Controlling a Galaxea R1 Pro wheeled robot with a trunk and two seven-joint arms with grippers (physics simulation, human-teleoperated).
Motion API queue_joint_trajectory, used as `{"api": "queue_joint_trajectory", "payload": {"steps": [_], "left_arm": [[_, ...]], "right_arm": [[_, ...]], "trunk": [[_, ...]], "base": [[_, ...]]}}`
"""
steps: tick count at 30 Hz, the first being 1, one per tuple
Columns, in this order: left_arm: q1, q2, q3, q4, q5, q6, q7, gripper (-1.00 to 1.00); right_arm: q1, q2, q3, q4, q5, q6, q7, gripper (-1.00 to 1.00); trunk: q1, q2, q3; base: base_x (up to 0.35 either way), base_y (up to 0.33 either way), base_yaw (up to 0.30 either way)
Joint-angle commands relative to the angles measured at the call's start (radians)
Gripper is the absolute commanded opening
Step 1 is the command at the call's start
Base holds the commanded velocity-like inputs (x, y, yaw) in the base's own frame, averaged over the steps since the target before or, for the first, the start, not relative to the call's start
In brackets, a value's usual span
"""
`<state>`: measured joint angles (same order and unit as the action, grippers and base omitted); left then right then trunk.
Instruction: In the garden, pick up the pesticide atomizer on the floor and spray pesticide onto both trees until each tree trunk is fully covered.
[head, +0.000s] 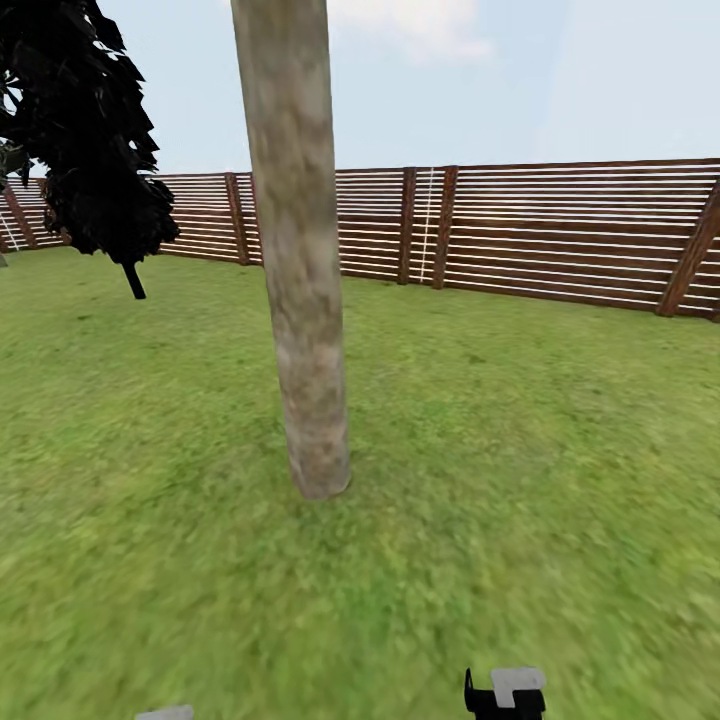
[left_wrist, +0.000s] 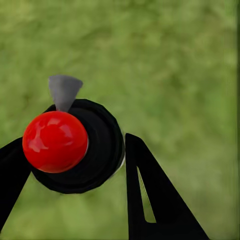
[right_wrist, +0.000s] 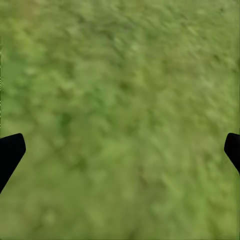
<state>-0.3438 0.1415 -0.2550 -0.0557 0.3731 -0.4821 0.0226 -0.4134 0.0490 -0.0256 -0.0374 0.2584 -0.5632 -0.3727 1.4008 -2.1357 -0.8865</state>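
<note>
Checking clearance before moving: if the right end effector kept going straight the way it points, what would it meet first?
Only the grass floor; nothing else lies between the open right end effector and it, though depth is unclear.

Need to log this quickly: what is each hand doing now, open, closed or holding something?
Left hand: closed on the atomizer.
Right hand: open, holding nothing, over grass.

Slatted brown fence (head: 560, 235) around green grass (head: 520, 450), pale blue sky (head: 560, 80).
</note>
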Motion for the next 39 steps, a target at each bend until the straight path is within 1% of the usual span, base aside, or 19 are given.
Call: {"api": "queue_joint_trajectory", "payload": {"steps": [1,3,4,6,8,10,11,12,15,16,19,20,22,25,29,30,34,36,39], "left_arm": [[-0.001,0.001,-0.009,0.0,0.004,0.0,0.0,-1.0],[-0.006,0.006,-0.012,-0.003,-0.015,0.016,-0.007,-1.0],[-0.017,0.008,-0.013,-0.005,-0.048,0.037,-0.02,-1.0],[-0.063,0.016,-0.013,-0.009,-0.149,0.08,-0.072,-1.0],[-0.125,0.022,-0.012,-0.011,-0.283,0.118,-0.184,-1.0],[-0.183,0.028,-0.012,-0.012,-0.381,0.133,-0.322,-1.0],[-0.197,0.032,-0.012,-0.012,-0.403,0.135,-0.363,-1.0],[-0.216,0.042,-0.012,-0.012,-0.44,0.136,-0.435,-1.0],[-0.249,0.064,-0.012,-0.011,-0.52,0.158,-0.582,-1.0],[-0.262,0.078,-0.011,-0.014,-0.562,0.186,-0.657,-1.0],[-0.275,0.088,-0.012,-0.051,-0.594,0.209,-0.741,-1.0],[-0.278,0.09,-0.012,-0.074,-0.617,0.213,-0.773,-1.0],[-0.28,0.088,-0.011,-0.084,-0.658,0.224,-0.795,-1.0],[-0.28,0.083,-0.012,-0.089,-0.686,0.276,-0.804,-1.0],[-0.28,0.074,-0.013,-0.125,-0.732,0.298,-0.807,-1.0],[-0.279,0.072,-0.013,-0.132,-0.748,0.3,-0.807,-1.0],[-0.28,0.056,-0.012,-0.138,-0.777,0.301,-0.808,-1.0],[-0.28,0.039,-0.012,-0.139,-0.783,0.302,-0.808,-1.0],[-0.28,0.013,-0.013,-0.14,-0.813,0.302,-0.808,-1.0]], "right_arm": [[-0.001,-0.001,0.002,0.0,0.011,0.0,-0.007,1.0],[-0.001,-0.004,0.031,-0.014,0.025,0.002,-0.005,1.0],[-0.001,-0.005,0.058,-0.04,0.048,0.004,0.004,1.0],[-0.001,-0.006,0.094,-0.105,0.101,0.028,0.064,1.0],[-0.002,-0.006,0.108,-0.208,0.156,0.113,0.207,1.0],[-0.002,-0.009,0.113,-0.318,0.205,0.237,0.411,1.0],[-0.004,-0.011,0.113,-0.34,0.222,0.264,0.47,1.0],[-0.011,-0.013,0.113,-0.367,0.251,0.296,0.556,1.0],[-0.032,-0.015,0.113,-0.395,0.314,0.329,0.706,1.0],[-0.045,-0.014,0.113,-0.401,0.357,0.337,0.793,1.0],[-0.073,-0.014,0.113,-0.406,0.39,0.341,0.927,1.0],[-0.085,-0.013,0.113,-0.407,0.394,0.342,0.975,1.0],[-0.09,-0.012,0.113,-0.407,0.395,0.341,0.993,1.0],[-0.091,-0.007,0.115,-0.406,0.396,0.341,0.999,1.0],[-0.092,0.012,0.118,-0.409,0.397,0.341,1.016,1.0],[-0.094,0.019,0.118,-0.412,0.398,0.341,1.022,-1.0],[-0.099,0.035,0.119,-0.437,0.417,0.342,1.054,-1.0],[-0.103,0.047,0.119,-0.442,0.442,0.341,1.095,-1.0],[-0.115,0.069,0.119,-0.442,0.452,0.341,1.116,-1.0]], "trunk": [[0.0,0.0,-0.001],[0.0,0.0,-0.001],[0.0,0.0,-0.001],[0.0,0.0,-0.001],[0.0,0.0,-0.001],[0.0,0.0,-0.001],[0.0,0.0,-0.001],[0.0,0.0,-0.001],[0.0,0.0,-0.001],[0.0,0.0,-0.001],[0.0,0.0,-0.001],[0.0,0.0,-0.001],[0.0,0.0,-0.001],[0.0,0.0,-0.001],[0.0,0.0,-0.001],[0.0,0.0,-0.001],[0.0,0.0,-0.001],[0.0,0.0,-0.001],[0.0,0.0,-0.001]], "base": [[0.016,-0.011,0.0],[0.007,-0.004,0.0],[0.003,-0.002,0.0],[0.001,0.0,0.0],[0.0,0.0,0.0],[0.0,0.0,0.0],[0.0,0.0,0.0],[0.0,0.0,0.0],[0.0,0.0,0.0],[0.0,0.0,0.0],[0.0,0.0,0.0],[0.0,0.0,0.0],[0.0,0.0,0.0],[0.0,0.0,0.0],[0.0,0.0,0.0],[0.0,0.0,0.0],[0.0,0.0,0.0],[0.0,0.0,0.0],[0.0,0.0,0.0]]}}
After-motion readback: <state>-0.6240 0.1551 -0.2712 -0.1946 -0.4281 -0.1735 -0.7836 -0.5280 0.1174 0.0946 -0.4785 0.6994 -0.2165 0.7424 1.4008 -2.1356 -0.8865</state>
